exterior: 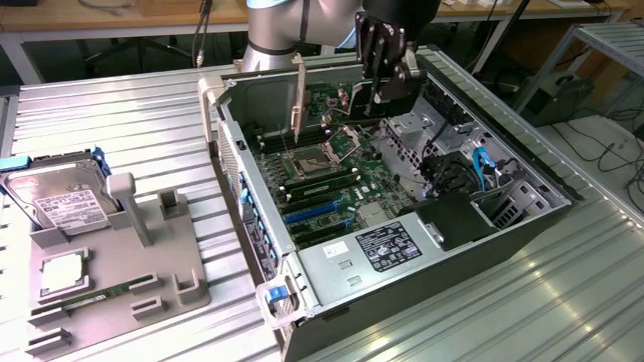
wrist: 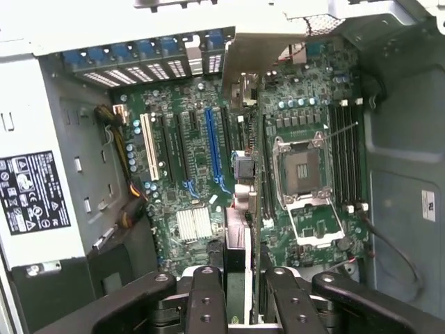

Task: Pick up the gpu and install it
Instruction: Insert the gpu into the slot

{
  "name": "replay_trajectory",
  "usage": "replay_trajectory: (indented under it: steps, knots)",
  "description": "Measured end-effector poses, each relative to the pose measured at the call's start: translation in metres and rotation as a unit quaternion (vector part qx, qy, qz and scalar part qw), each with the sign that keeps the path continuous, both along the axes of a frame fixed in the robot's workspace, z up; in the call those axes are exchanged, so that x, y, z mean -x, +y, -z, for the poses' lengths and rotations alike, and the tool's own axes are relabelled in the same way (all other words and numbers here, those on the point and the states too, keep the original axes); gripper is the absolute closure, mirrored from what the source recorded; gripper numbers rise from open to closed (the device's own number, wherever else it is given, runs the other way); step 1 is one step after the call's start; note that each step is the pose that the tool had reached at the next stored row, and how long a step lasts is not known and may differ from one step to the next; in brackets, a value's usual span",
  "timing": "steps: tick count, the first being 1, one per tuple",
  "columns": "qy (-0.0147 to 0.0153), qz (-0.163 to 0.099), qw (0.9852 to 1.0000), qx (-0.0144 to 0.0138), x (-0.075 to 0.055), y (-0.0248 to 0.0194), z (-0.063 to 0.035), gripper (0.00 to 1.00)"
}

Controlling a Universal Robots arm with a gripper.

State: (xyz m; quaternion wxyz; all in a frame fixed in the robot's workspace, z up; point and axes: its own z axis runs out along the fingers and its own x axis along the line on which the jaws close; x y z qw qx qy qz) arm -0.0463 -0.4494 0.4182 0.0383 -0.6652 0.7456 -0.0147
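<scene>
My gripper (exterior: 388, 89) is shut on the gpu (exterior: 352, 102) and holds it on edge above the open computer case (exterior: 523, 219). The card's silver end bracket (exterior: 299, 98) hangs down toward the case's rear wall. In the wrist view the gpu (wrist: 245, 240) runs edge-on away from my gripper (wrist: 243, 296), between the black fingers (wrist: 206, 303). It hangs over the motherboard (wrist: 195, 174), between the blue expansion slot (wrist: 212, 146) and the CPU socket (wrist: 306, 167). The card is clear of the board and touches no slot.
A grey fixture (exterior: 111, 286) at the exterior view's left holds a silver hard drive (exterior: 60, 200), a CPU (exterior: 62, 273) and a memory stick (exterior: 101, 294). Inside the case are the power supply (exterior: 387, 245), drive cages and cables (exterior: 473, 170). The case walls ring the motherboard.
</scene>
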Motion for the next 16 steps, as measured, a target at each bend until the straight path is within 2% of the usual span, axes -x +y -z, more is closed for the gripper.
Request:
replay_trajectory:
  steps: [4,8,15,16]
  knots:
    - [0.0,-0.029,0.9996,0.0,0.0,0.0,0.0001,0.73]
    - [0.0015,-0.038,0.9993,-0.0001,0.0,0.0,0.0008,0.73]
    - [0.0086,-0.041,0.9991,-0.0003,0.0,0.0,0.0049,0.73]
    - [0.0104,-0.041,0.9991,-0.0004,0.0,0.0,0.0059,0.73]
